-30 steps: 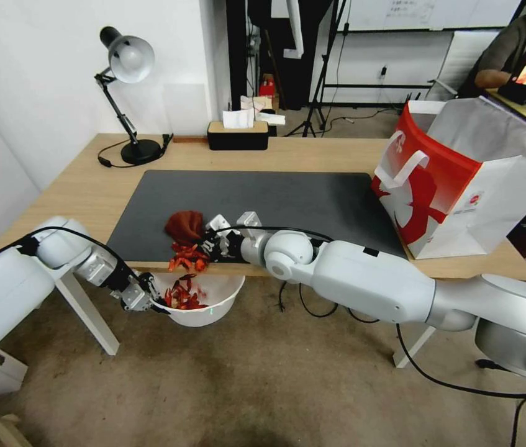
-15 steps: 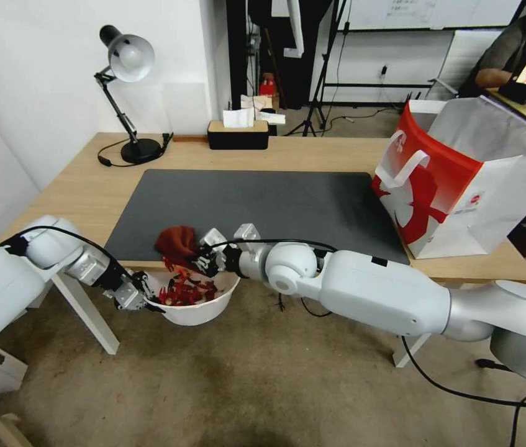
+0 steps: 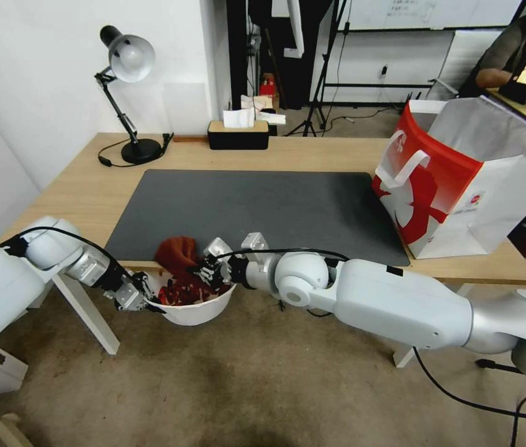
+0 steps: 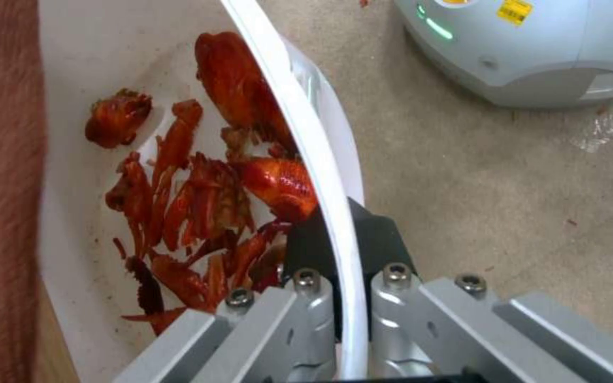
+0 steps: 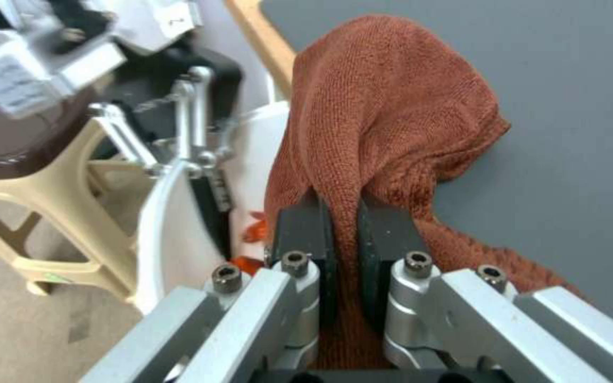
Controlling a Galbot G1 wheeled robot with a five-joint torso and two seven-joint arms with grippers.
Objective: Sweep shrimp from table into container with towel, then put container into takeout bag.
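Note:
The white container (image 3: 195, 311) hangs just below the table's (image 3: 312, 152) near edge, and my left gripper (image 3: 143, 299) is shut on its rim (image 4: 289, 114). The red-orange shrimp (image 3: 179, 293) lie heaped inside it (image 4: 200, 202). My right gripper (image 3: 208, 270) is shut on the rust-brown towel (image 3: 174, 253), which droops over the front edge of the dark mat (image 3: 263, 198) and the bowl. The right wrist view shows the towel (image 5: 384, 106) pinched between the black pads (image 5: 305, 234). The red and white takeout bag (image 3: 461, 180) stands open at the table's right end.
A desk lamp (image 3: 127, 59) and a black tissue box (image 3: 238, 134) stand along the table's far edge. A white table leg (image 3: 86, 310) is close to my left arm. A beige stool (image 5: 44, 213) and my own base (image 4: 533, 48) sit on the floor below.
My right gripper dragged the towel to the table's near edge, and the shrimp at the edge dropped into the container. The left gripper held the container in place.

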